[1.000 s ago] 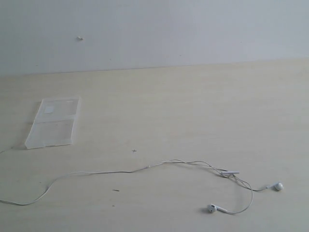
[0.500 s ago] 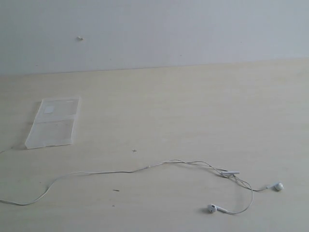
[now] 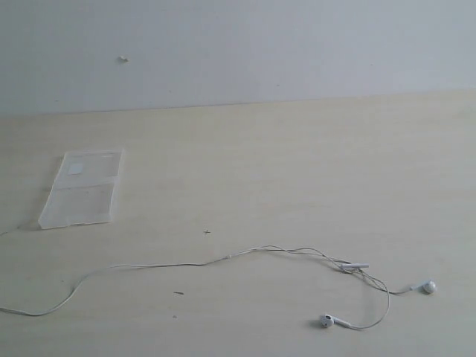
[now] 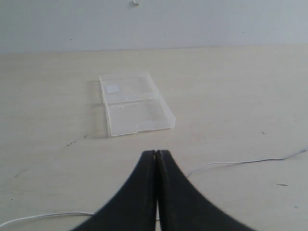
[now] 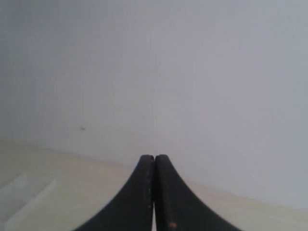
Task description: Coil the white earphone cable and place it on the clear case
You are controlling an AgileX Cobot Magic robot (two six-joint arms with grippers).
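A pale wooden table is stretching back to a plain grey-white wall, which is carrying one small mark high up. In the exterior view neither arm is showing.

The white earphone cable is lying loose and uncoiled on the near part of the table. It is entering at the left edge of the exterior view and running in a shallow wave toward the right, where it is passing the inline remote. Before the remote it is splitting into two thin leads, one ending at the far earbud and the other curling back to the near earbud.

The clear case is lying opened flat on the left side of the table, farther back and well apart from the cable, with nothing on it.

The left gripper is hanging above the table with its black fingers pressed together and holding nothing, pointing toward the case, with the cable passing beneath it. The right gripper is likewise keeping its fingers together and empty, facing mostly the wall.
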